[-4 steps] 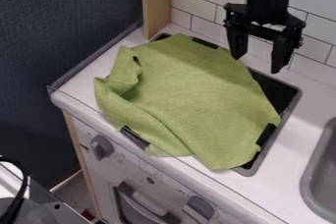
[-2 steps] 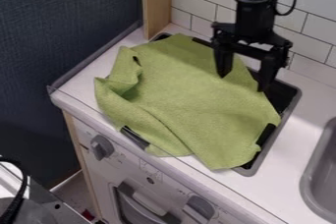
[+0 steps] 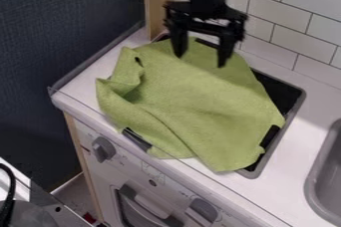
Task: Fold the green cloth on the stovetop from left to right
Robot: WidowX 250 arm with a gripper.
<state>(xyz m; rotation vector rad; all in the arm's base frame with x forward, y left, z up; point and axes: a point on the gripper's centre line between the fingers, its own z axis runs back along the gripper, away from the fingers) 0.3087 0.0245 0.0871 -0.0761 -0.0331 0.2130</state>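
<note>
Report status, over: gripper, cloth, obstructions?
Gripper open, empty, over the cloth's back part. Green cloth spread across dark, grey-rimmed tray, folded at view's left. Nothing seen between gripper and cloth.

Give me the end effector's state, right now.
End effector: open, fingers apart, holding nothing, at the far part of the green cloth.

A dark textured panel (image 3: 67,32) stands beside a wooden post (image 3: 158,2) and white wall tiles (image 3: 293,4), with grey floor (image 3: 77,196) below.
</note>
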